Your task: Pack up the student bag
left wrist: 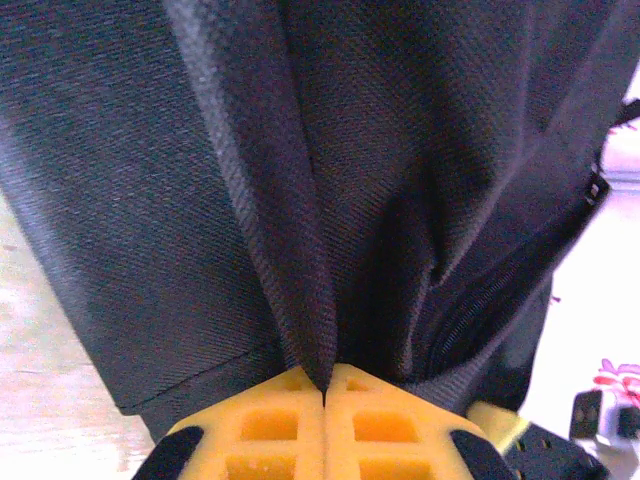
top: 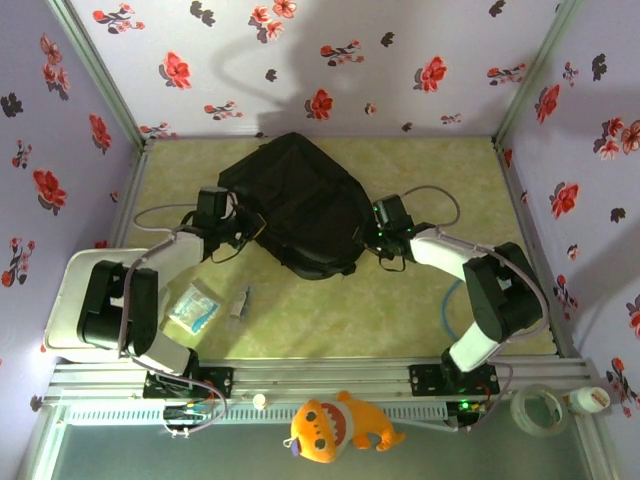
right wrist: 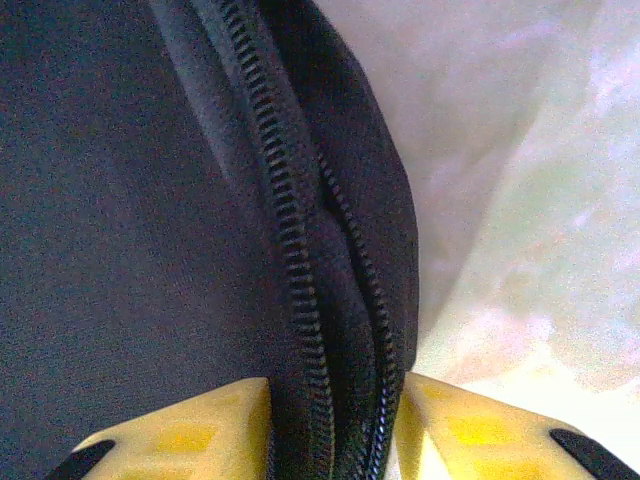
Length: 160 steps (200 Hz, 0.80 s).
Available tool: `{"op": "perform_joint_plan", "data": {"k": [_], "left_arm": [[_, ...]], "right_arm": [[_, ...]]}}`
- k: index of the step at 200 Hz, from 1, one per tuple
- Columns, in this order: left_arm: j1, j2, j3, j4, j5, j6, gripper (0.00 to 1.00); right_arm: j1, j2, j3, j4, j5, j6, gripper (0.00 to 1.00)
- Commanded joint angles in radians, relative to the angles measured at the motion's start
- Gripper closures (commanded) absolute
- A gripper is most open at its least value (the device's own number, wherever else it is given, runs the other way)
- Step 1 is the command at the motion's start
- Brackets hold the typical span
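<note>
The student bag (top: 295, 205) is judged soft and limp. The left end effector (left wrist: 323, 392) is clamped on a fabric fold (left wrist: 300, 260). The right end effector (right wrist: 335, 435) is set narrow around the zip seam (right wrist: 295, 250), grip unconfirmed. A seam hold is advised.

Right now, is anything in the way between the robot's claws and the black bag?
No, nothing visible. The left gripper pinches a fold of the bag, and the right gripper has the bag's zipper edge between its fingers.
</note>
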Motion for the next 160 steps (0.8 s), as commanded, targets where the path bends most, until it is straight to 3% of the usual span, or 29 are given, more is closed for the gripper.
{"op": "perform_joint_plan", "data": {"k": [1, 38, 86, 106, 129, 160], "left_arm": [[-0.049, -0.031, 0.043, 0.044, 0.052, -0.043, 1.00], [-0.118, 0.010, 0.072, 0.086, 0.051, -0.084, 1.00], [-0.149, 0.074, 0.099, 0.138, 0.050, -0.122, 1.00], [-0.156, 0.092, 0.114, 0.146, 0.046, -0.125, 1.00], [-0.161, 0.105, 0.128, 0.146, 0.036, -0.122, 1.00], [-0.169, 0.116, 0.134, 0.150, 0.032, -0.126, 1.00]], "right_arm": [[-0.061, 0.054, 0.072, -0.010, 0.033, -0.091, 0.64], [-0.124, 0.127, 0.205, -0.127, 0.031, -0.193, 0.63], [-0.134, -0.061, 0.221, -0.340, 0.156, -0.318, 0.43], [-0.131, -0.121, 0.246, -0.458, 0.152, -0.347, 0.40], [-0.084, -0.180, 0.249, -0.520, 0.102, -0.348, 0.40], [0.072, -0.211, 0.269, -0.541, 0.101, -0.326, 0.42]]}}
